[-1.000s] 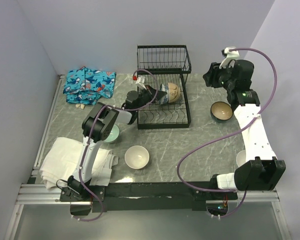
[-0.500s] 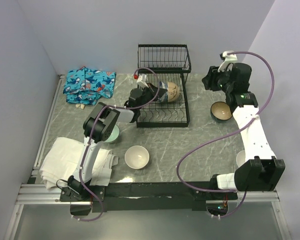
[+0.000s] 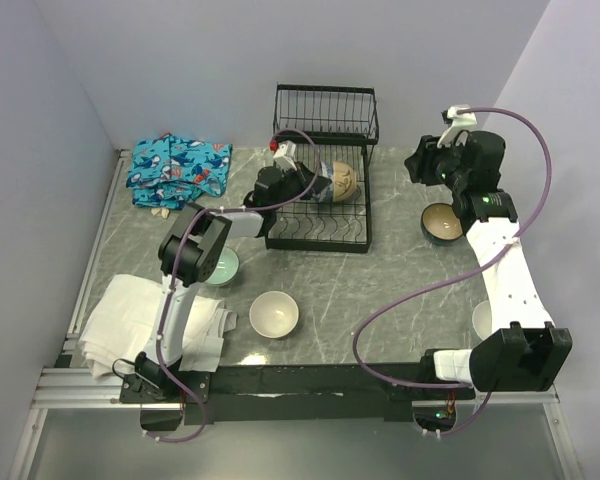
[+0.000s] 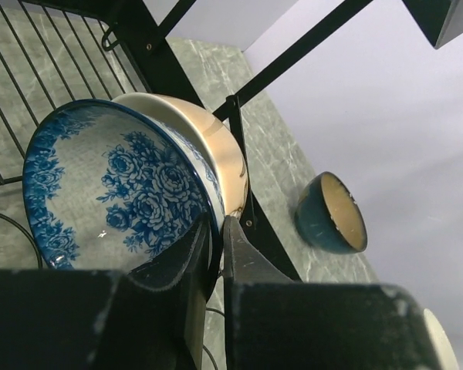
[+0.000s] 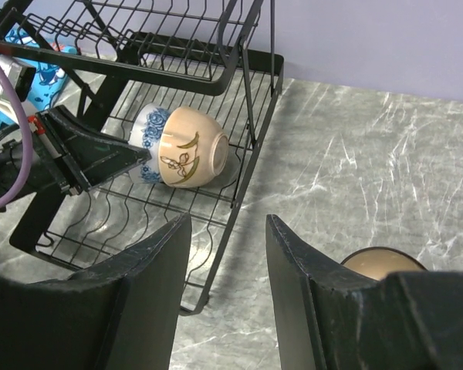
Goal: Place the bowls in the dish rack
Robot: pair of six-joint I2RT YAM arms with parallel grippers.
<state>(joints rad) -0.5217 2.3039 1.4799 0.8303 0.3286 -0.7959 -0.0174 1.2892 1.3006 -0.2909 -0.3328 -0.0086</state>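
Blue-and-white, the patterned bowl [image 4: 116,185] lay on its side in the dish rack [image 3: 320,246], nested against a cream bowl [image 5: 194,149]. The left gripper [image 4: 214,225] pinched its rim, jaws nearly together. The right gripper [image 5: 228,231] hung about half open and empty, near a brown bowl [image 3: 443,221] outside the rack.

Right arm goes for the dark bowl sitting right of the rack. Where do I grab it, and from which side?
Probably the rim, from straight above: one finger inside, one outside. The dark bowl stands upright, mouth up, apart from the dish rack, and its round wall offers no flat sides to pinch. The right gripper, jaws open, is near it.
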